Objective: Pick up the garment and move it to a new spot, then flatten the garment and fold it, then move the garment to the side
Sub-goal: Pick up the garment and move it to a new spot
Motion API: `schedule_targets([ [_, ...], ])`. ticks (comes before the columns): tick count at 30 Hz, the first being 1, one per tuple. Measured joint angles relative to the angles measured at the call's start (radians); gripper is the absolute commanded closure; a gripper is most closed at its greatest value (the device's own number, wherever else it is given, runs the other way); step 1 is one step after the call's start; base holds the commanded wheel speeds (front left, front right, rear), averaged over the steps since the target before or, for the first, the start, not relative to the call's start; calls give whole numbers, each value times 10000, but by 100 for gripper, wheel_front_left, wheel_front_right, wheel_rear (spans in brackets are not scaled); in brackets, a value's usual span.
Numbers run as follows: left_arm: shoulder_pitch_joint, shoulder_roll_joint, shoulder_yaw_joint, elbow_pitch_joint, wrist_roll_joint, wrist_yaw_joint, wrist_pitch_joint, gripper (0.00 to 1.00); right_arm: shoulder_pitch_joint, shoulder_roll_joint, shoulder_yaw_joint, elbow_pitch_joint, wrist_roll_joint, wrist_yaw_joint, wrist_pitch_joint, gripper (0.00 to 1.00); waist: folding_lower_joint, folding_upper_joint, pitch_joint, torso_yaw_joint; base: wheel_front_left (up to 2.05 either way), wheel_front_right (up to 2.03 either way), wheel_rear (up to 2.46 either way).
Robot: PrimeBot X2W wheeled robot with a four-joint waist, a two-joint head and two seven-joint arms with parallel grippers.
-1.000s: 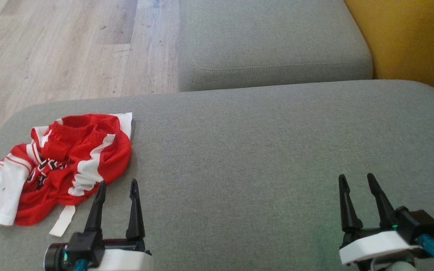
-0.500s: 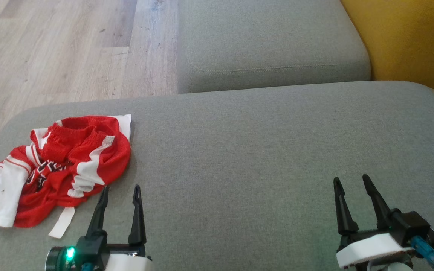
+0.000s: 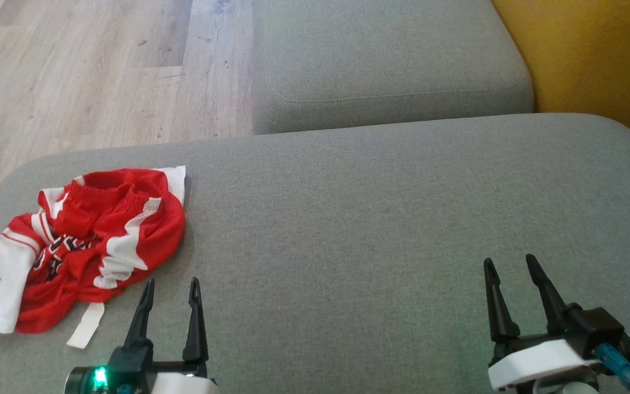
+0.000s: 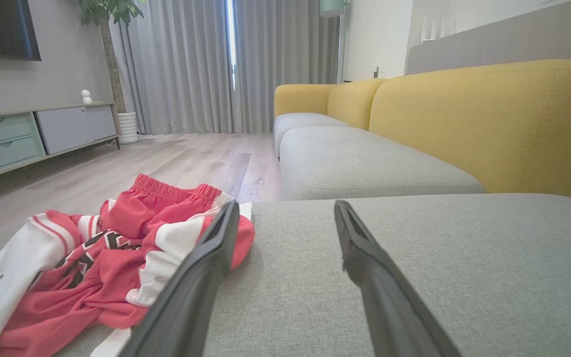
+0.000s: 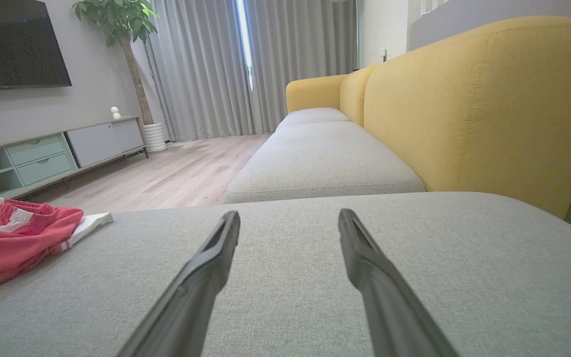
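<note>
garment spot: crumpled garment (image 3: pixel 91 241) lies on the left end of the grey cushion (image 3: pixel 375 219).
garment look: red mesh, shorts we think; white side panels, dark lettering, elastic waistband bunched on top. one white part spills toward the cushion's left edge, and a white strip (image 3: pixel 86 325) trails toward its near edge.
left tool (image 3: pixel 171 280): fingers spread, holding nothing, low over the cushion with the tips just short of the garment. we read it as lined up for the first pick.
right tool (image 3: pixel 510 259): spread, empty, over the cushion's right end, well apart from the garment. we guess it's parked so that stretch is free as the new spot.
stage: nothing lifted yet.
risk: layered heap, a pinch may catch one layer only.
</note>
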Motion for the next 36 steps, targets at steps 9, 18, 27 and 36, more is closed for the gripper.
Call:
schedule_targets([
  [9, -7, 0, -10, 205, 2, -17, 0, 0, 10, -2, -146, -2, 8, 0, 0, 0, 0, 0, 45, 187, 0, 0, 0],
  [18, -14, 6, 288, 466, -155, -2, 0, 0, 39, -6, -35, -15, 8, 0, 0, 0, 0, 0, 156, 1193, 0, 0, 0],
  [27, -2, 8, 573, 514, -144, 2, 0, 0, 94, -12, 311, -4, -67, 0, 0, 0, 0, 0, 278, 2729, 0, 0, 0],
  [36, 15, 12, 972, 487, 15, 10, 0, 0, 90, -2, 451, -10, -199, 0, 0, 0, -1, 0, 297, 4042, 0, 0, 0],
])
